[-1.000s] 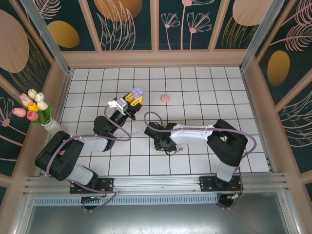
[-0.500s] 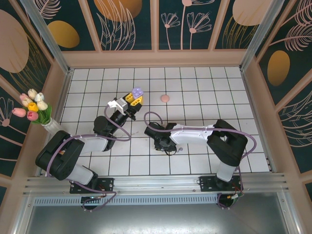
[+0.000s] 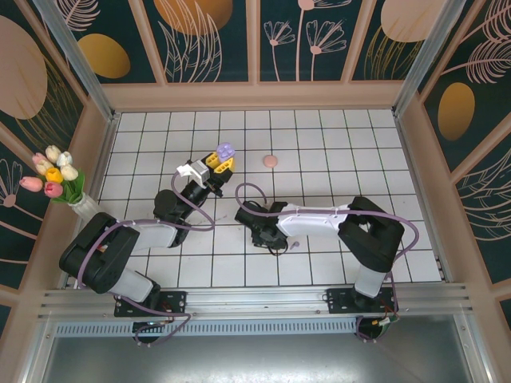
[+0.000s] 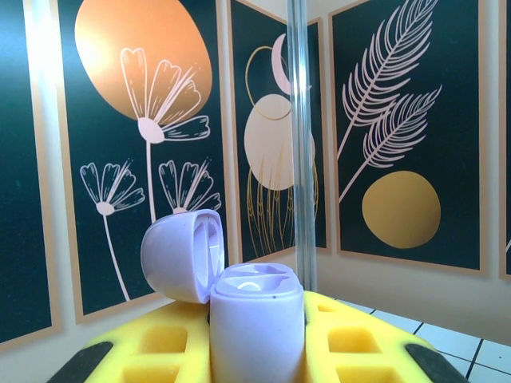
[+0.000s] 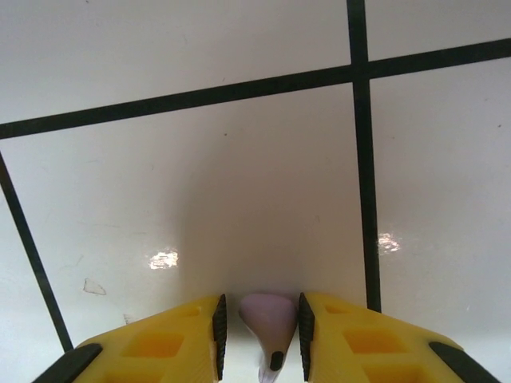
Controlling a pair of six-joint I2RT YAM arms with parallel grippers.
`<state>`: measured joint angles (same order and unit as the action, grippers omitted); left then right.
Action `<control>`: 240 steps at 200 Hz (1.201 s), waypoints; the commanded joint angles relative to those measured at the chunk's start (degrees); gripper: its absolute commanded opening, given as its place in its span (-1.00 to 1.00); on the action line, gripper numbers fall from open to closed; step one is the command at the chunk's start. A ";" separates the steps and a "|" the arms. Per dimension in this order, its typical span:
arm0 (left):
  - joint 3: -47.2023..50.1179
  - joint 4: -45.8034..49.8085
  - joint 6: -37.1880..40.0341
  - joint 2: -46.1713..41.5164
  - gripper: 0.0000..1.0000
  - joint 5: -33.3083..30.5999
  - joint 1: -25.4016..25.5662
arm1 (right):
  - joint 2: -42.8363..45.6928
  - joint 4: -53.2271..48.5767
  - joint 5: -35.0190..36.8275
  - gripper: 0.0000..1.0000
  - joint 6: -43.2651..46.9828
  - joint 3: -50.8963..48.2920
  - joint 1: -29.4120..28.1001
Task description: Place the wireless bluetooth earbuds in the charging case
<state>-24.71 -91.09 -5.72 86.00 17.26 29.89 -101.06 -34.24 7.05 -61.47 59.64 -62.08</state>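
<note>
1. Left jaws clamp the open case (image 4: 257,323), wells facing up
2. Right jaws are closing on a purple earbud (image 5: 269,317), long axis along them, just above the tabletop (image 5: 239,159)
3. Case sits farther out, left of right jaws

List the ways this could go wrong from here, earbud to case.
1. The earbud sits loose between the very tips of the right gripper, close to the tiled floor; it may slip or twist on the lift.
2. The case in the left gripper has small wells beside its raised lid; a misaligned earbud could catch on rim or lid.
</note>
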 commanded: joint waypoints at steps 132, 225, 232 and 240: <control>-0.43 -5.09 -1.58 0.62 -1.00 -0.65 -0.01 | -2.56 -1.82 -0.85 -0.42 -0.55 0.74 0.94; -0.61 -4.99 -1.84 0.75 -1.00 -0.18 -0.06 | -2.11 -0.13 -0.42 -0.60 2.53 0.35 1.33; -0.60 -4.89 -1.84 0.68 -1.00 -0.12 -0.03 | -1.63 0.19 -0.07 -0.61 3.08 0.01 1.29; -0.56 -4.83 -1.76 0.60 -1.00 -0.12 -0.01 | -1.02 0.84 0.41 -0.62 3.96 -0.54 1.24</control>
<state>-24.71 -91.09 -6.35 86.21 17.30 29.89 -101.89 -35.86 5.98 -60.10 60.84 -61.43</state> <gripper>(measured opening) 0.243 0.197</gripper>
